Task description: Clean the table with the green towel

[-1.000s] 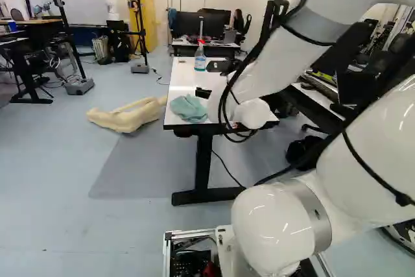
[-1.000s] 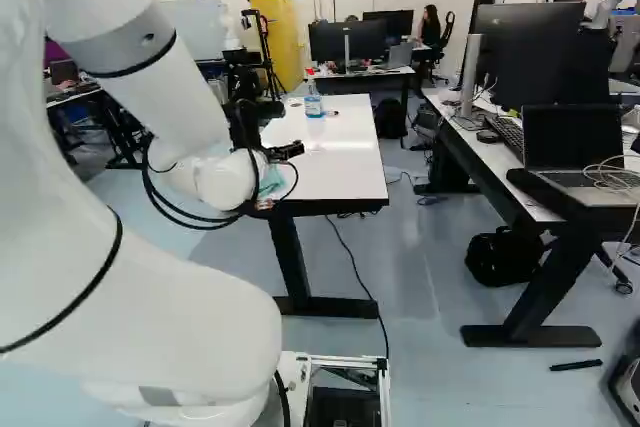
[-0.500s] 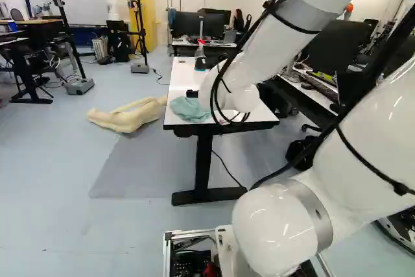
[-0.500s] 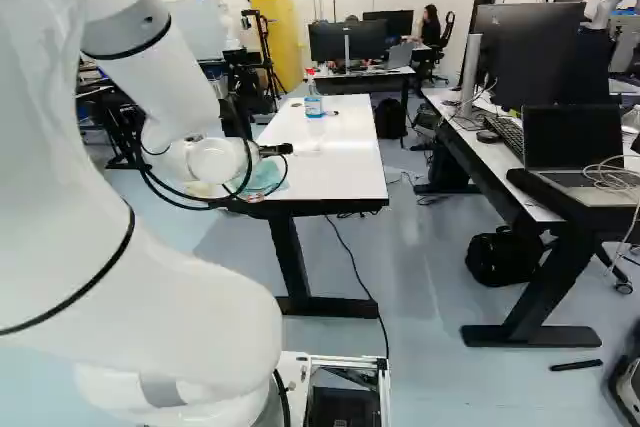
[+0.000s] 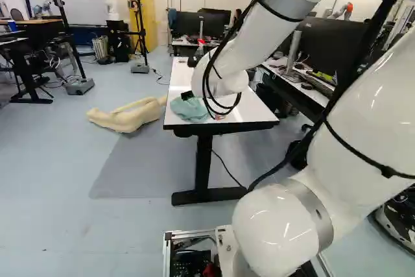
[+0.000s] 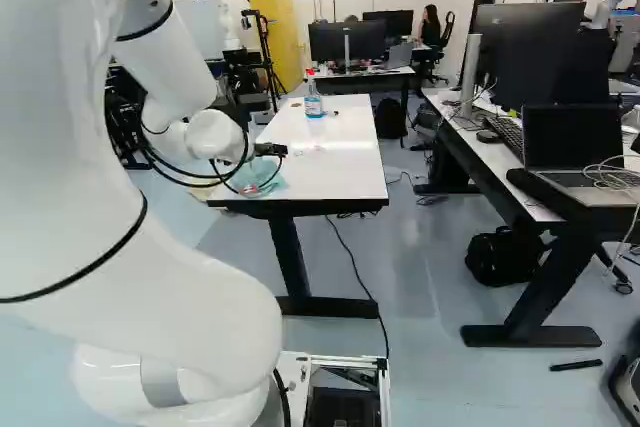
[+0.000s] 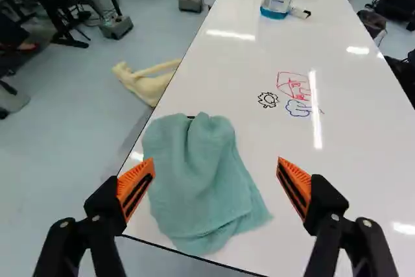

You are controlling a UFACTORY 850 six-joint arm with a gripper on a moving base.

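Well, a wrinkly green towel (image 7: 198, 183).

Centred in the left base view, we see a long, glossy white bench (image 5: 256, 111) with black legs. We find a rumpled green cloth towel (image 7: 194, 186) at its near left corner, red, black and blue line drawings (image 7: 295, 86) beyond, and a clear, red-topped bottle of blue liquid (image 6: 314, 105), upper middle of the right base view.
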